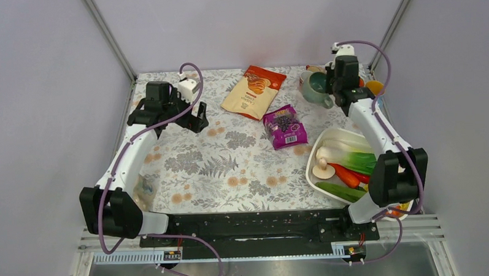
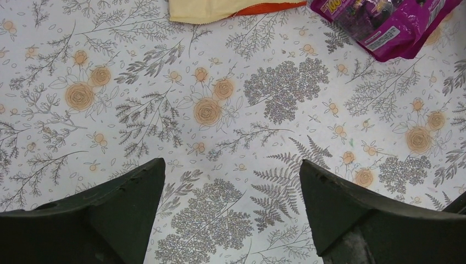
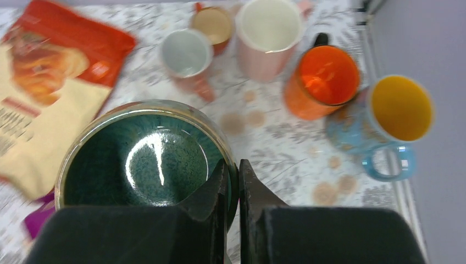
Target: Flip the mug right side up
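mug: dark green glazed mug [image 3: 136,160] at the far right of the counter [image 1: 231,175], just left of a cluster of 5 other cups, incl. orange mug [image 3: 324,82] and blue mug [image 3: 395,113]
pose: mouth faces the right wrist camera and inside is bare; the overhead view shows it tilted; cannot tell if the base touches the counter
right gripper [image 3: 233,179]: jaws narrow, pinching the mug wall at the rim, 1 finger inside, 1 outside
left gripper [image 2: 231,176]: jaws wide, nothing between them, over bare cloth, well apart from the mug
handling: looks like ceramic, so stiff, fairly heavy and breakable; the glossy glaze is likely slippery under the pads
hold point: the rim pinch suits this; the handle is visible in the overhead view, but the wall is the safer choice
risk: a thin 1-point pinch may let the mug swing or slip while rotating; neighbouring cups are near, so set it down gently
nearby: snack bag [image 1: 254,91] and purple packet [image 1: 284,126] to the left of the mug
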